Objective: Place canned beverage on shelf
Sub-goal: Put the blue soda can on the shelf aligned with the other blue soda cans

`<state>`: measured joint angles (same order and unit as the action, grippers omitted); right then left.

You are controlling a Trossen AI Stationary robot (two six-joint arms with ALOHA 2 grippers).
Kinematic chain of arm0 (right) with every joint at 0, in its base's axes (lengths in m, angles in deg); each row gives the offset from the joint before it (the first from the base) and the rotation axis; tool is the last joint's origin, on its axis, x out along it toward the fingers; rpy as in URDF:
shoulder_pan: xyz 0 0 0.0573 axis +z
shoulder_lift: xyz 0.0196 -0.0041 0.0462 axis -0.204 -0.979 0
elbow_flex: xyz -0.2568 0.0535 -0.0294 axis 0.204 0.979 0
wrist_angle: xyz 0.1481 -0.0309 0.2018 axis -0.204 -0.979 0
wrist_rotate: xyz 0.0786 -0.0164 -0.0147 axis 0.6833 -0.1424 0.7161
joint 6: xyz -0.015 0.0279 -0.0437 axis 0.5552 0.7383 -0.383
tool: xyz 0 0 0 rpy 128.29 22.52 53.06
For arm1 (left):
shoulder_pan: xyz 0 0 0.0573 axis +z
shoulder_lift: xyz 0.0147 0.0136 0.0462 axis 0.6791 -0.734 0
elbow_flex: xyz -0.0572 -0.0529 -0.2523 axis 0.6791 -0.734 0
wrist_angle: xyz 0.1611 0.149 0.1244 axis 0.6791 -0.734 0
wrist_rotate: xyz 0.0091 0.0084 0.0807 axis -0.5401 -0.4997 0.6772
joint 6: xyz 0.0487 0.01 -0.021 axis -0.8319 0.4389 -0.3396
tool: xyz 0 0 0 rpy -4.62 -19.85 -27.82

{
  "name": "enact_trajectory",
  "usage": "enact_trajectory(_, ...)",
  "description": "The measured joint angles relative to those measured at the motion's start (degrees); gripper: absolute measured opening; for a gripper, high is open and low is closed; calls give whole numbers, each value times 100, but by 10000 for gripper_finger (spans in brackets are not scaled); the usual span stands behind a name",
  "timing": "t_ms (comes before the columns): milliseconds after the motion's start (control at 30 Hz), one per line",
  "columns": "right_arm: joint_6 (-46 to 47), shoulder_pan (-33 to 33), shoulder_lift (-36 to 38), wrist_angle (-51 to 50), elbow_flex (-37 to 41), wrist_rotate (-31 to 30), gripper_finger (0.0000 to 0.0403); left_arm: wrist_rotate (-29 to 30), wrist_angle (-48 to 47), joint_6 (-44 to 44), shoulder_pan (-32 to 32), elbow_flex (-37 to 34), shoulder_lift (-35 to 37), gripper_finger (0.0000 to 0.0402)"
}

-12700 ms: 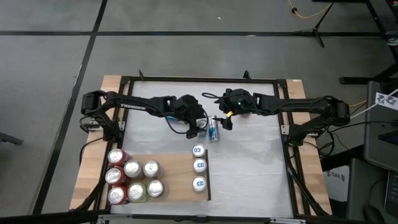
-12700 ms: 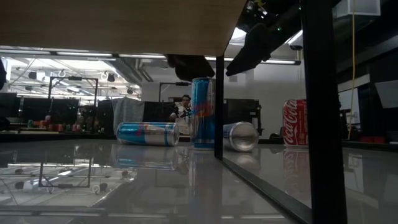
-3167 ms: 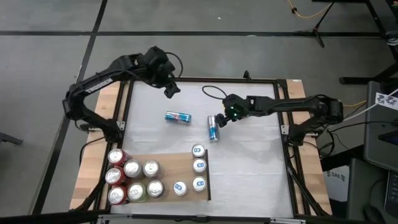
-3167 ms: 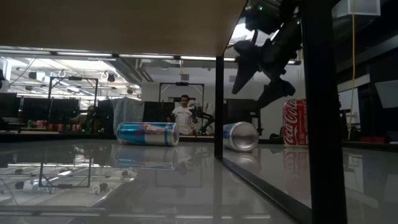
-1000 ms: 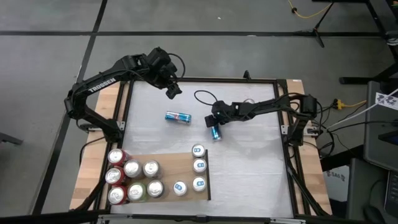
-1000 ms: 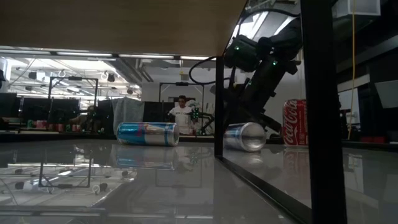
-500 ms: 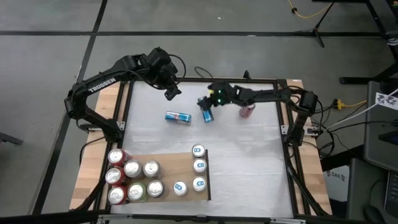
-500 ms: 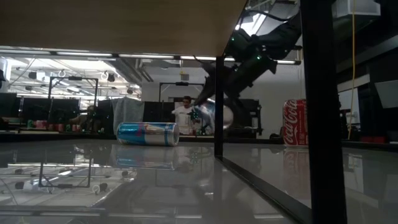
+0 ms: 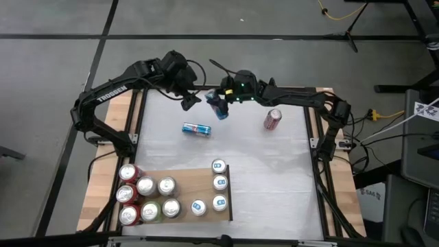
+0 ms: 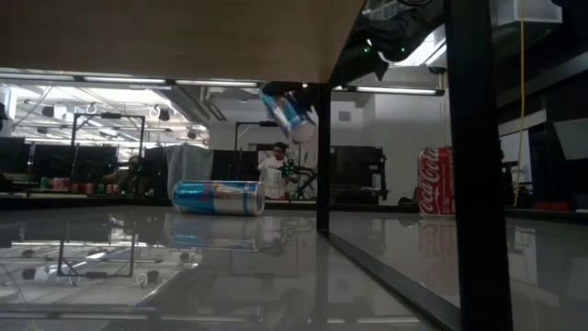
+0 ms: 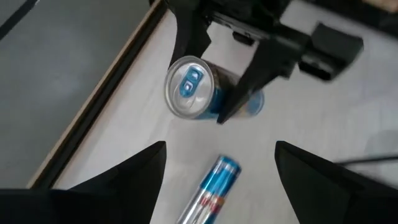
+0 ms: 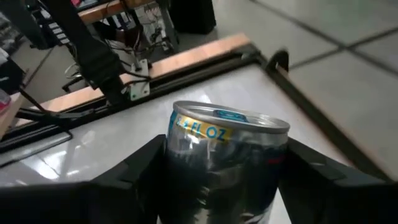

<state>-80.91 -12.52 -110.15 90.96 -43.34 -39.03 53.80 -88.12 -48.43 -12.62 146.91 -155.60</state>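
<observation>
Here the right claw (image 9: 218, 104) pinches a blue can (image 9: 219, 108), tilted, in the air far from the shelf (image 9: 199, 182); the left claw (image 9: 191, 100) waits spread just beside it. Any handover needs a firm grip before release.

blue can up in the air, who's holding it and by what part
The right gripper holds the blue can by its side wall, fingers across the body; the left gripper holds nothing.

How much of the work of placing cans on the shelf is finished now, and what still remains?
Done: four slim blue cans stand on the shelf, beside a cluster of wider cans. In hand: the right gripper holds a blue can in the air near the table's far edge, close to the open left gripper. Left: a blue can lying on the table and a red can standing upright.
</observation>
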Motion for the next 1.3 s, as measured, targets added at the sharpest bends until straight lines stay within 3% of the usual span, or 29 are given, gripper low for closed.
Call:
enact_trajectory(333, -571, -7, 0, 4, -199, -4, 244, 27, 725, 1708, 278, 1, 0, 292)
enact_trajectory(633, -809, 38, 2, 7, -199, -4, 244, 484, 836, 1773, 372, 0, 0, 292)
enact_trajectory(900, -1122, 184, 2, 15, -199, 142, 244, 463, 815, 1295, 369, 2, 0, 293)
enact_trajectory(1067, -1354, 260, 4, 19, -199, 84, 244, 283, 767, 1295, 369, 0, -2, 316)
enact_trajectory(1300, -1473, 258, 7, 22, -199, -13, 244, 207, 751, 2538, 303, 2, -4, 361)
